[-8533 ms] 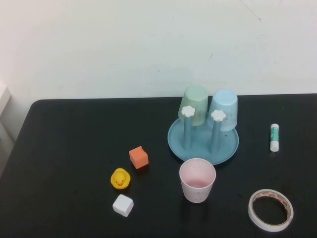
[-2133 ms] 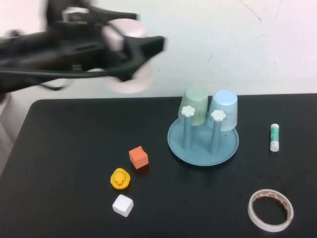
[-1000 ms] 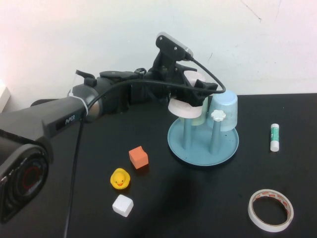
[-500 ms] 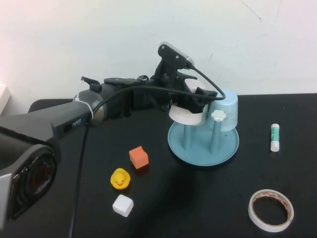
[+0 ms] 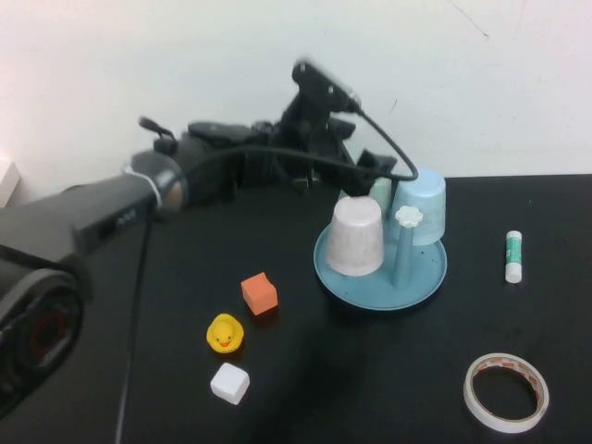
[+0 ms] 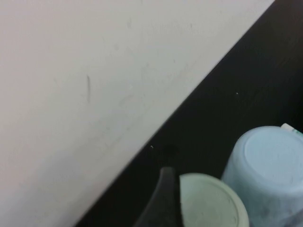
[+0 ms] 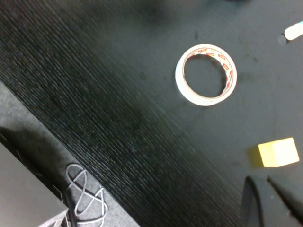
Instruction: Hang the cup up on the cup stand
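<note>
pink plastic cup (image 5: 356, 238) sat upside down over the near-left peg of the cup stand (image 5: 425, 275). left gripper (image 5: 359, 172) hung just behind it, jaws spread and empty; a careless retreat could clip the cup. right gripper (image 7: 266, 193), closed, idled near the tape roll (image 7: 205, 74).

black table (image 5: 139, 370), duck (image 5: 224, 334), tape roll (image 5: 505, 391)

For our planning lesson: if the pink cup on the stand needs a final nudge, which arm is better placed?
Left. The left gripper hangs just behind the cup, over the cup stand. The right gripper is shut and parked away by the tape roll, outside the high view.
</note>
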